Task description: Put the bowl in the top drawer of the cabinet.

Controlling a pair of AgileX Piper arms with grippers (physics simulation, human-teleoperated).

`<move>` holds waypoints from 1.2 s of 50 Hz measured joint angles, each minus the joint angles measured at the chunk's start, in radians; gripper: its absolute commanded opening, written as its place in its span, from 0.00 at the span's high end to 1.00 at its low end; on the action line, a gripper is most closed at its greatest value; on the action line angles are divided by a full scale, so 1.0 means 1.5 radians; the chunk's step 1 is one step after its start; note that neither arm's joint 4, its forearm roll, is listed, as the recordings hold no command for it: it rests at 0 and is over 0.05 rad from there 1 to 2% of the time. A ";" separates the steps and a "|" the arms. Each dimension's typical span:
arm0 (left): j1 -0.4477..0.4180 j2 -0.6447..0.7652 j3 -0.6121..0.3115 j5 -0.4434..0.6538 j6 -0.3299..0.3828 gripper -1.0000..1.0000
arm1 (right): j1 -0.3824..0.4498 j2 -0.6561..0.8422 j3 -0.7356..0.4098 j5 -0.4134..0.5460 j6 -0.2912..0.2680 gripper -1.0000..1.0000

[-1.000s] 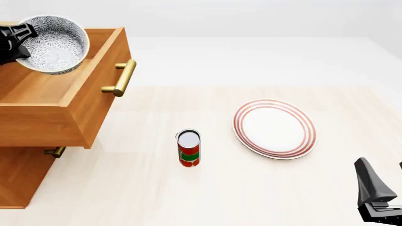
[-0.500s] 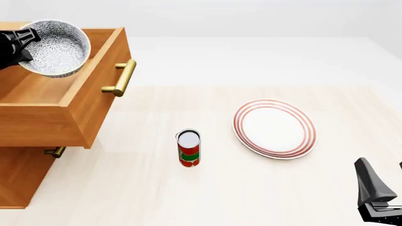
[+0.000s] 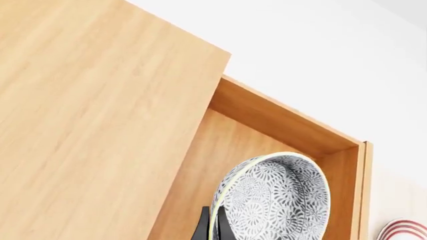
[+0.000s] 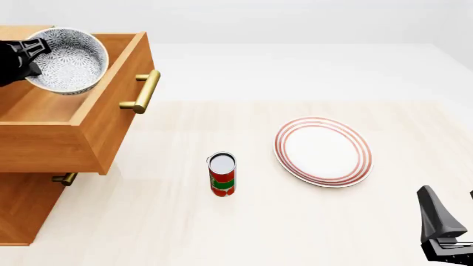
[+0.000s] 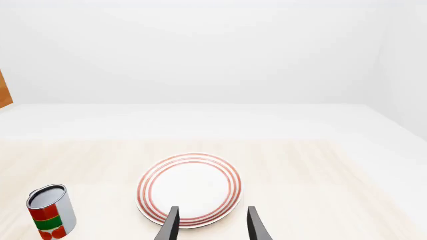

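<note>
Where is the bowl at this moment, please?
In the front view the bowl is at the far left, tilted and held by its rim in the left gripper over the open top drawer of the cabinet.

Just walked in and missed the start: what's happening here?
The left hand is pinching the rim of the patterned bowl, holding it tilted over the pulled-out top drawer of the cabinet; it is not set down yet. The right hand is open and idle near the plate and can.

Left arm (image 4: 13,62), cabinet (image 4: 22,210) cut off at frame edge.
</note>
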State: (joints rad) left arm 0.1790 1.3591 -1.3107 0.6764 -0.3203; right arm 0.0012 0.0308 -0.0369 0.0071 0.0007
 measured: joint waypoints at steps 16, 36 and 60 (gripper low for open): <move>-0.001 0.001 0.003 -0.006 0.003 1.00 | 0.000 0.000 0.000 0.000 0.000 0.00; 0.000 0.001 0.006 -0.012 0.012 1.00 | 0.000 0.000 0.000 0.000 0.000 0.00; 0.003 0.002 0.004 -0.012 0.024 0.00 | 0.000 0.000 0.000 0.000 0.000 0.00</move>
State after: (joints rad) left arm 0.1840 1.3614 -1.3047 0.6584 -0.2842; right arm 0.0013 0.0309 -0.0369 0.0071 0.0007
